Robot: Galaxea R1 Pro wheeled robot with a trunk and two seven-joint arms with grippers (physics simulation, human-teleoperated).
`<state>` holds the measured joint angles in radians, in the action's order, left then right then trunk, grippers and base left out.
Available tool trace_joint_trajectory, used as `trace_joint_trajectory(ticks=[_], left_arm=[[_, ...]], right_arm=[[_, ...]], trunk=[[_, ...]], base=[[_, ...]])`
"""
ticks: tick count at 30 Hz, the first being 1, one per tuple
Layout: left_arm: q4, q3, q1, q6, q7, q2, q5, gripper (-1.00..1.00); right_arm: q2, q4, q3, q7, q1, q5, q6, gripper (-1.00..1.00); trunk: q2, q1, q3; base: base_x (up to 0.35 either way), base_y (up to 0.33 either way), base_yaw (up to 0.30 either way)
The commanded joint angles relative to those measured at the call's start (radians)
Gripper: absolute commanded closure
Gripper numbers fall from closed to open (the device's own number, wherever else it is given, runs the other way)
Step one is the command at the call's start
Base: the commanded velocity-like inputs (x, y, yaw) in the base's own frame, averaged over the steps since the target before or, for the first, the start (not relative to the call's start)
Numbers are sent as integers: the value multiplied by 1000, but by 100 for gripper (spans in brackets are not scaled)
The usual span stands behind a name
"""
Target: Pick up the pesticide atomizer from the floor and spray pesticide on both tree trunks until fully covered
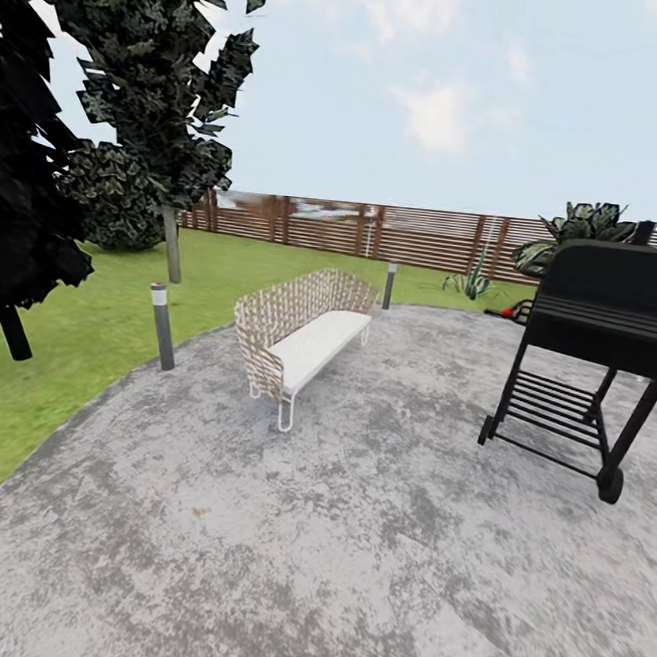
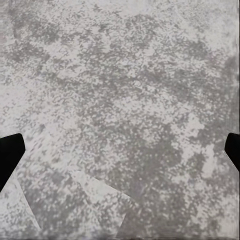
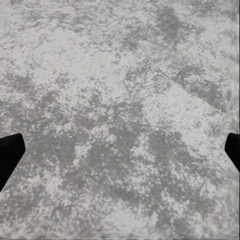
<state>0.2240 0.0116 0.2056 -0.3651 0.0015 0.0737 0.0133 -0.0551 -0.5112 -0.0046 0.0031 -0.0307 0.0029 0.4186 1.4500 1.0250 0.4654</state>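
On the paving, atomizer not yet found.

Both pincers, left pincer (image 2: 120, 150) and right pincer (image 3: 120, 150), hang with fingers spread wide and empty over the grey paved patch (image 1: 349, 531). Lawn (image 1: 87, 335) lies at ten o'clock, past the wicker seat (image 1: 303, 336); grill (image 1: 593, 344) at two. I judge it best to turn slowly right on the paving, scanning low.

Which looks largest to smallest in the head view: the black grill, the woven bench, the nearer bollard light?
1. Black grill
2. Woven bench, though it stands farther back, so true size is unsure
3. Nearer bollard light
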Motion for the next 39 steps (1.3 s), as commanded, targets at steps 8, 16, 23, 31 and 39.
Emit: trace_joint_trajectory(ticks=[8, 16, 23, 31, 39], left_arm=[[0, 0, 0, 0, 0, 0, 0, -100], [0, 1, 0, 0, 1, 0, 0, -100], [0, 0, 0, 0, 3, -1, 0, -100], [0, 1, 0, 0, 7, -1, 0, -100], [-12, 1, 0, -2, 11, -1, 1, -100]], right_arm=[[0, 0, 0, 0, 0, 0, 0, -100], [0, 4, 0, -2, 0, 3, -1, -100], [0, 4, 0, -4, 0, 5, -1, -100], [1, -2, 0, -4, 0, 1, 0, -100], [1, -3, 0, -2, 0, -1, 0, -100]], trunk=[[0, 0, 0], [0, 0, 0], [0, 0, 0], [0, 0, 0], [0, 0, 0]], base=[[-228, -181, -111], [-166, -227, -11], [-109, -247, 0], [-100, -250, -9], [-18, -261, -267]])
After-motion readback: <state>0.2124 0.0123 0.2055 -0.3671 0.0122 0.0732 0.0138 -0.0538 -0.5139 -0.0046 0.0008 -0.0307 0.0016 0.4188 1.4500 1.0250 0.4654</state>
